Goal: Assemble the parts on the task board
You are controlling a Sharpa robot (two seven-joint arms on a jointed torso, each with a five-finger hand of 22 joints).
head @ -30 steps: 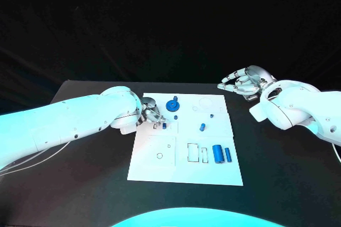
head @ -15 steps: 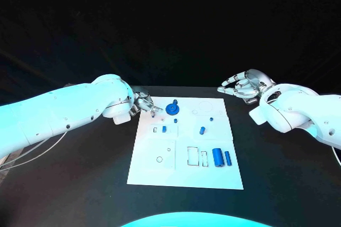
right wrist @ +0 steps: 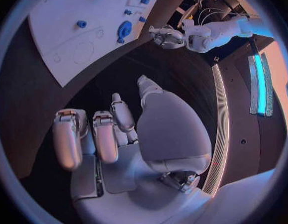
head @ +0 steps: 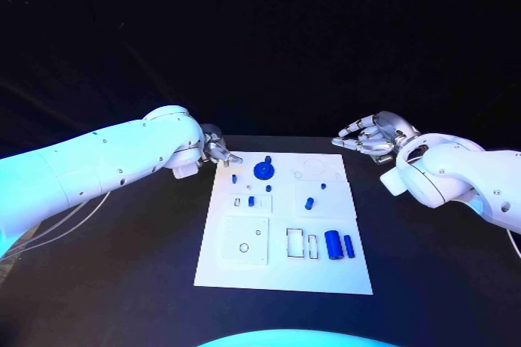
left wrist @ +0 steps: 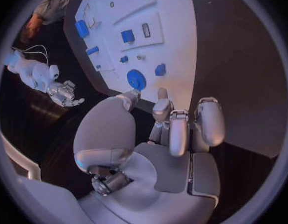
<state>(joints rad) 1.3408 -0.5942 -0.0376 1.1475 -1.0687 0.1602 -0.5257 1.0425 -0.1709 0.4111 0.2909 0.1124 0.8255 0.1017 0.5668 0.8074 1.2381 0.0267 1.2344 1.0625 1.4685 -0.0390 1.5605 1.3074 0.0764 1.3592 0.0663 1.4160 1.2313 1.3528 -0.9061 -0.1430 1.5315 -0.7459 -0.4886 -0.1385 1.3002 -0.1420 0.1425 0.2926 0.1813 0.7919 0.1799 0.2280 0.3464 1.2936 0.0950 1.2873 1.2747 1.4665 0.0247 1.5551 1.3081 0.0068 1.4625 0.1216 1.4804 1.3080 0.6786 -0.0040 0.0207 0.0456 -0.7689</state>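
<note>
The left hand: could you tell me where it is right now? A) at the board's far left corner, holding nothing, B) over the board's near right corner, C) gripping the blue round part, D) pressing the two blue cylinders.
A: the left hand sits at the far left corner of the task board with nothing in its fingers, beside the blue round part.
</note>
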